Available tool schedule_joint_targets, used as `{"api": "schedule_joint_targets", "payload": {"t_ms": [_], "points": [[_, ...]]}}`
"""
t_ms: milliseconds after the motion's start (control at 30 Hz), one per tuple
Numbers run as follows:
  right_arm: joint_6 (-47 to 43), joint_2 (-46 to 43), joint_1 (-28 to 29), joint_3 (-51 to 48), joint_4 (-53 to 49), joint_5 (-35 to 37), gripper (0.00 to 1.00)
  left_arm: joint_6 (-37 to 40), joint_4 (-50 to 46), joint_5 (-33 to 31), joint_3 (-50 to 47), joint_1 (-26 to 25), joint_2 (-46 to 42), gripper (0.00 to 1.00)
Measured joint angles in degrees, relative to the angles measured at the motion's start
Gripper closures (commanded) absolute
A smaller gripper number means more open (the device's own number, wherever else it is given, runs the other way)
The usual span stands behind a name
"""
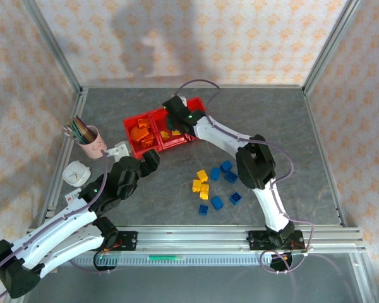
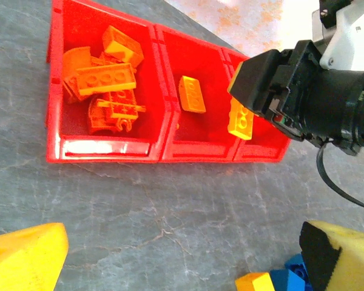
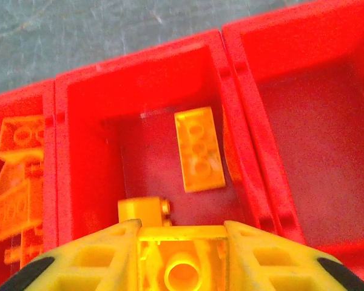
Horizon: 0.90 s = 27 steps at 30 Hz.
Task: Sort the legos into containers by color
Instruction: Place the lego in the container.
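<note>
The right gripper (image 3: 182, 239) is opening to let go of a yellow brick (image 2: 240, 120), its fingers at the brick's sides. It hangs over the middle bin of the row of three joined red bins (image 2: 103, 148), above that bin's front right corner. Two other yellow bricks lie on the middle bin's floor. The left bin holds a heap of orange pieces (image 2: 106, 79), five or six as far as can be counted, at least one of them curved. The left gripper (image 1: 151, 160) sits just in front of the bins, its fingers spread wide with nothing between them. Further in front of the bins and to their right, loose bricks lie on the table: about four yellow (image 1: 202, 187) clustered together, and six blue (image 1: 231, 177) scattered around them.
</note>
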Motion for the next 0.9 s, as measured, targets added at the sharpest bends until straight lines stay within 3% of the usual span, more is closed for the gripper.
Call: {"api": "schedule_joint_targets", "payload": {"t_ms": [100, 333, 733, 900], "points": [[-1.3, 4.7, -0.4, 6.0, -0.4, 0.4, 0.47, 0.7, 0.1, 0.5, 0.0, 1.6, 0.2, 0.01], [-2.8, 7.3, -0.6, 10.6, -1.8, -0.1, 0.43, 1.3, 0.2, 2.1, 0.0, 2.0, 2.2, 0.01], [-1.9, -15.7, -0.6, -18.5, -0.4, -3.0, 0.36, 2.3, 2.2, 7.8, -0.4, 1.9, 3.2, 0.01], [-1.0, -22.6, -0.6, -28.8, 0.5, -4.0, 0.33, 2.3, 3.9, 8.6, -1.6, -0.9, 3.6, 0.01]]}}
